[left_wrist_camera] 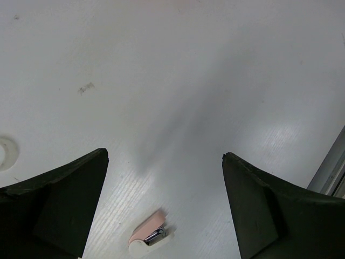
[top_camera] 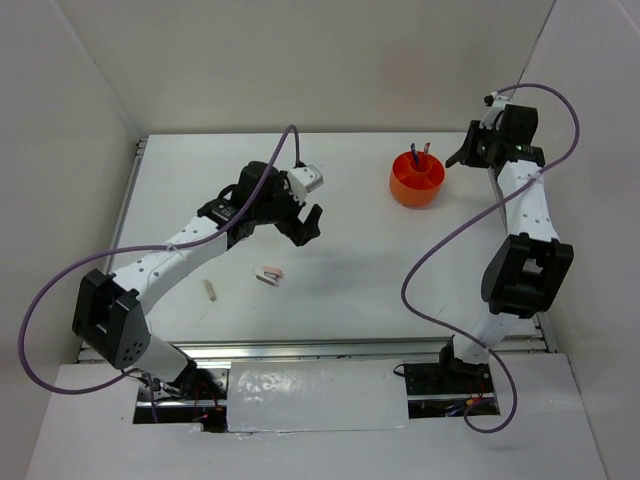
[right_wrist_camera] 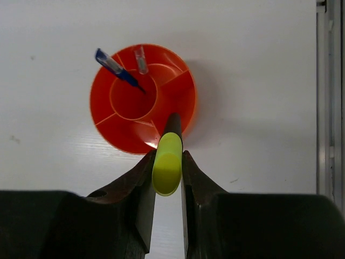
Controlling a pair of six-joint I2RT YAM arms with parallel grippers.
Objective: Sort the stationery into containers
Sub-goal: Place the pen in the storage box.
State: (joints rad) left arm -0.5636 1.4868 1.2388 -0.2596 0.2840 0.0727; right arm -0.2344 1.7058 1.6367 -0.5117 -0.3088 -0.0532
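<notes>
The bright-orange tub [top_camera: 418, 181] with inner dividers stands at the far right of the table and holds a red and a blue pen [right_wrist_camera: 118, 69] upright. My right gripper [right_wrist_camera: 168, 154] is shut on the black marker with the yellow cap [right_wrist_camera: 167, 162], held above the tub's near rim [right_wrist_camera: 129, 143]. In the top view it [top_camera: 460, 156] hovers just right of the tub. My left gripper [left_wrist_camera: 164, 156] is open and empty above the table. The pink-and-white stapler [left_wrist_camera: 150, 234] lies below and between its fingers, and in the top view [top_camera: 269, 273] it lies in front of that gripper [top_camera: 305, 222].
A small beige block [top_camera: 210, 290] lies left of the stapler. A small white ring [left_wrist_camera: 5, 152] shows at the left edge of the left wrist view. A metal rail [right_wrist_camera: 329, 97] runs along the table's right edge. White walls enclose the table.
</notes>
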